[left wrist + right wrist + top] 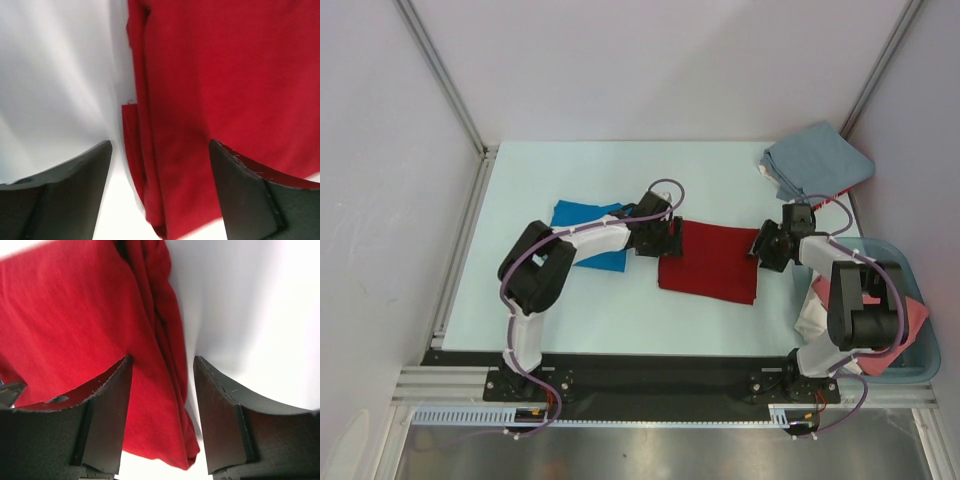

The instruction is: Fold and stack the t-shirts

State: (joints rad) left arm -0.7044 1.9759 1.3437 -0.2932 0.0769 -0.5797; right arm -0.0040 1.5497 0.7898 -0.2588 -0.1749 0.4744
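**Both claws open over the red shirt's side edges**

The left claw stands open, its two fingers spread with nothing between them but air and cloth below. It sits over the left edge of the red t-shirt, where the wrist view shows several layers doubled into a narrow fold. The right claw is open too, straddling the opposite edge, where the cloth is bunched into a thicker rumpled roll.

The red t-shirt lies roughly flat in a folded rectangle mid-table, between the two arms. Just left of it a blue t-shirt lies partly under the left arm. Whether the two shirts touch is hidden. A grey-blue t-shirt sits at the far right corner. A bin at the near right holds a pink t-shirt and something white.

The red cloth looks light, limp and non-slippery. It should sag and drape from any pinch, and it will not hold a shape by itself. The best hold is probably on the doubled side edges, catching every layer at once at matching points. Otherwise a layer may peel away and undo the fold.
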